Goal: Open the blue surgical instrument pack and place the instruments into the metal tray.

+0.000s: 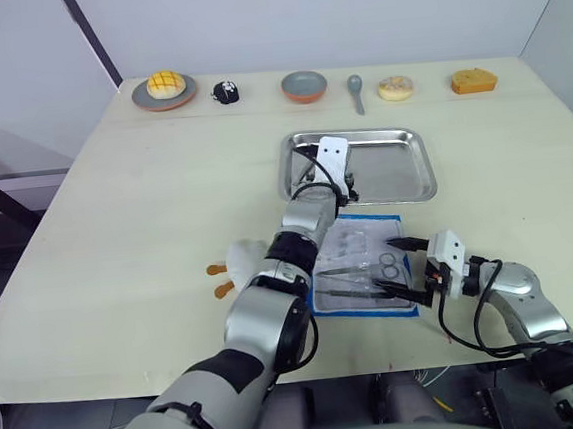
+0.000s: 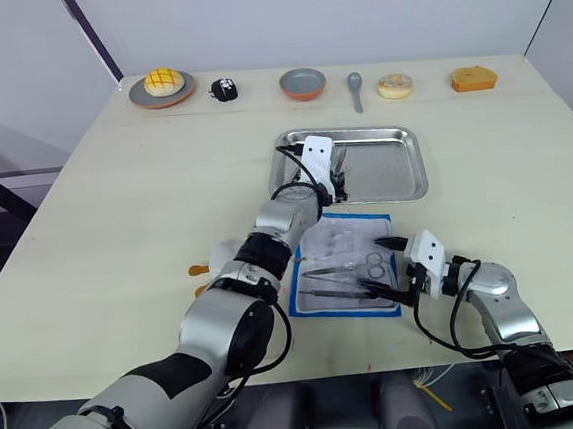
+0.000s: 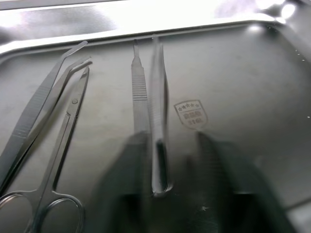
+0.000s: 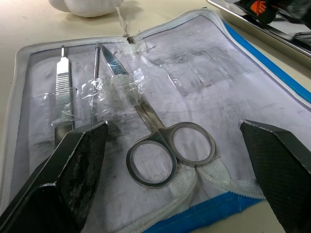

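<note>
Left gripper [image 3: 163, 187] is released over the metal tray [image 1: 418, 168], delivering tweezers [image 3: 158, 116]; right gripper [image 4: 170, 179] is released, straddling scissors [image 4: 160, 141] to grasp.

Count on the surface [image 1: 116, 219]: one metal tray [image 1: 416, 185] is sitting beyond one opened blue surgical instrument pack [image 1: 360, 308]. Four instruments are lying in the tray: one bent-tipped tweezers [image 3: 36, 111], one ring-handled scissors [image 3: 58, 160], one scalpel handle [image 3: 139, 97] and one straight tweezers [image 3: 158, 116]. Three more are lying in the pack: one scissors [image 4: 160, 141], one scalpel handle [image 4: 63, 82] and one thin probe [image 4: 95, 82]. Along the far edge, one plate carrying a bun [image 1: 164, 89], one small black item [image 1: 225, 92], one bowl [image 1: 303, 86], one spoon [image 1: 355, 90] and two further food pieces [image 1: 395, 88] [image 1: 474, 81] are resting. One white plush toy [image 1: 238, 262] is lying beside the pack.
</note>
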Controlling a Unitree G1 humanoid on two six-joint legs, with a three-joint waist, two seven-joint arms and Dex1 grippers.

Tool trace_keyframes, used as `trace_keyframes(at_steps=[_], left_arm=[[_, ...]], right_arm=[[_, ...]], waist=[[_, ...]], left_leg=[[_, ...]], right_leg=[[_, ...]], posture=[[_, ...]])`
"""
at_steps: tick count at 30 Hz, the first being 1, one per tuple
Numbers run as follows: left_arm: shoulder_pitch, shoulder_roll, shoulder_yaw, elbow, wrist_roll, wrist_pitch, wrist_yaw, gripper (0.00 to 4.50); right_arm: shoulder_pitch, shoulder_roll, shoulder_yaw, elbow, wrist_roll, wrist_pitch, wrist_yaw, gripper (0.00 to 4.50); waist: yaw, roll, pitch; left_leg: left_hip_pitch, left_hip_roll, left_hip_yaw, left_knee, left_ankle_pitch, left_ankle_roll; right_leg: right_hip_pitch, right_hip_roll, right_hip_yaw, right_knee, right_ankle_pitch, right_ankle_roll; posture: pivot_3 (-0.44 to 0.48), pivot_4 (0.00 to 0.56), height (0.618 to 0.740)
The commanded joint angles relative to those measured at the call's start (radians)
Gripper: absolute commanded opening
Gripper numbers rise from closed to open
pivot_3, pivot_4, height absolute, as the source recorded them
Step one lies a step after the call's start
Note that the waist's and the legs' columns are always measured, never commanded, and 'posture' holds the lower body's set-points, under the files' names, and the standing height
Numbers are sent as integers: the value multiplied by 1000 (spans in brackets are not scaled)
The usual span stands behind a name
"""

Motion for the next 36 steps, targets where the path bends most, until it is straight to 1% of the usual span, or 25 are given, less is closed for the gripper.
trace_keyframes(at_steps=[1,9,11,14,18,21,24,26,28,32,36], left_arm=[[-13,0,0,5,10,-12,3,2547],[-7,20,-8,-123,-5,-66,-77,2547],[3,40,-20,-178,-7,-101,-137,2547],[39,68,-14,-265,-47,-191,-258,2547],[93,128,-17,-358,-86,-220,-406,2547],[142,232,-8,-448,-118,-233,-541,2547],[195,332,6,-544,-189,-190,-695,2547],[235,413,-2,-612,-237,-156,-828,2547],[265,488,-14,-655,-258,-153,-930,2547],[299,581,-13,-704,-298,-168,-1074,2547],[356,688,-24,-764,-343,-166,-1258,2547]], right_arm=[[60,4,52,82,-62,46,-12,4500],[60,6,53,82,-61,45,-13,4500],[60,6,53,84,-61,44,-12,4500],[57,10,54,91,-62,41,-13,4500],[52,19,58,102,-65,37,-16,4500],[54,23,59,102,-62,39,-16,4500],[56,25,58,104,-64,37,-17,4500],[56,25,59,104,-65,37,-16,4500],[56,25,58,105,-64,37,-15,4500],[54,23,58,110,-65,34,-11,4500],[55,21,57,111,-64,32,-9,4500]], waist=[[0,0,0],[0,0,0],[0,0,0],[-1,0,0],[-2,1,0],[-7,1,0],[-10,1,1],[-10,1,1],[-8,0,0],[-8,1,0],[-12,2,1]], left_leg=[[0,0,0,0,0,0],[0,0,0,0,0,0],[0,0,0,0,0,-1],[0,1,0,0,1,-1],[0,1,1,0,1,-2],[0,2,1,-1,1,-2],[0,2,0,-1,1,-2],[0,3,0,-1,1,-2],[0,3,-1,-1,1,-1],[0,3,-1,-1,0,0],[0,3,-1,-1,-1,1]], right_leg=[[0,0,0,0,0,0],[0,0,0,0,0,0],[0,0,0,0,0,0],[0,0,0,0,0,0],[0,0,1,0,0,0],[0,0,1,0,0,0],[0,1,0,0,0,-1],[0,0,0,0,0,-1],[0,0,0,0,0,-1],[0,0,-1,-1,0,-1],[0,0,0,0,0,-2]], posture=[[0,150,740],[0,150,740],[0,150,740],[0,150,740],[0,150,740],[0,150,740],[0,150,740],[0,150,740],[0,150,740],[0,150,740],[0,150,740]])
